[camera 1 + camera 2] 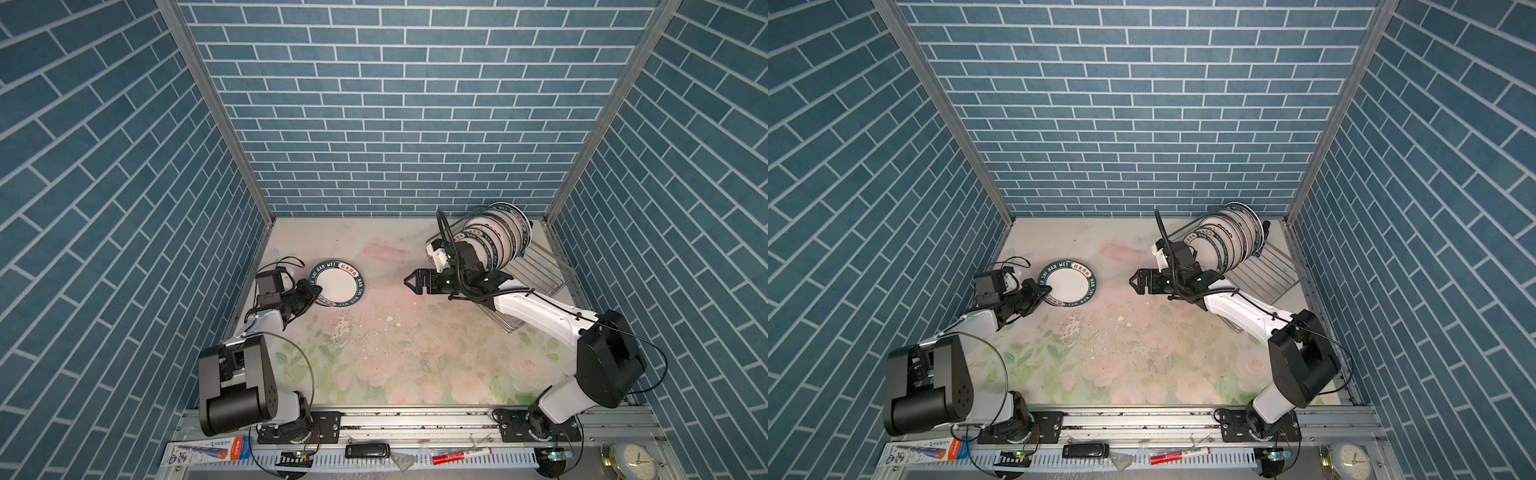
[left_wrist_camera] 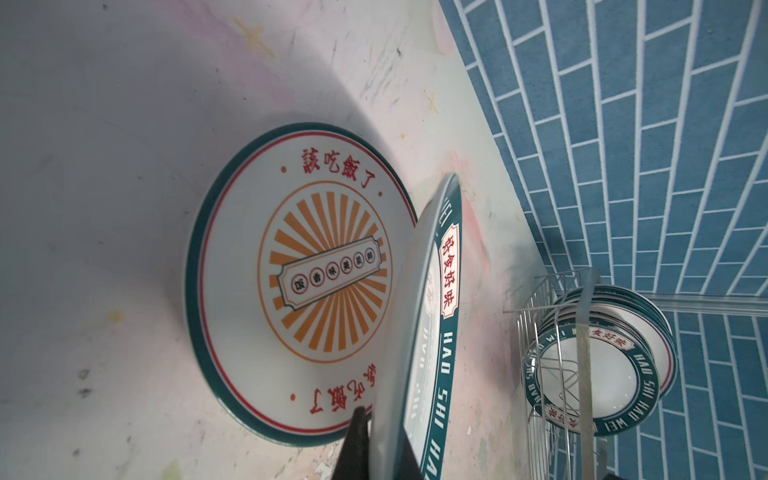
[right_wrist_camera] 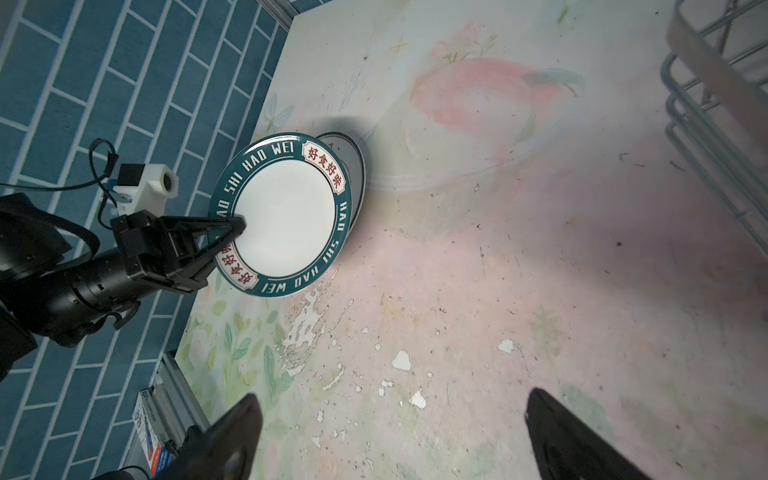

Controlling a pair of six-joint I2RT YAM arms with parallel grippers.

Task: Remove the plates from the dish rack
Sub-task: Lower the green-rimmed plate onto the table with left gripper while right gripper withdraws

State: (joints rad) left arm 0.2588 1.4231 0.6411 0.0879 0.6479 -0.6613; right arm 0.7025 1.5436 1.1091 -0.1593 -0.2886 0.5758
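Standing on edge, plates [image 1: 498, 239] fill the dish rack's [image 1: 540, 274] far end.

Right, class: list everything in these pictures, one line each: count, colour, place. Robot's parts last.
Lettered plate: one, white with teal band, tilted in left gripper.
Sunburst plate: one, white with orange rays, flat on table beneath it.
Racked plates: several, count unclear, white, teal-rimmed, upright in rack.
Rack: one, silver wire, table's far right.
Table: one, pale floral, worn.
Walls: three, blue brick, around table.
Clock: one, pale-faced, front ledge, right.
Marker: one, red and white, front ledge.
Box: one, blue and orange, front ledge, left.
Left gripper: one, black, shut on lettered plate's rim.
Right gripper: one, black, open, empty, over table's middle.
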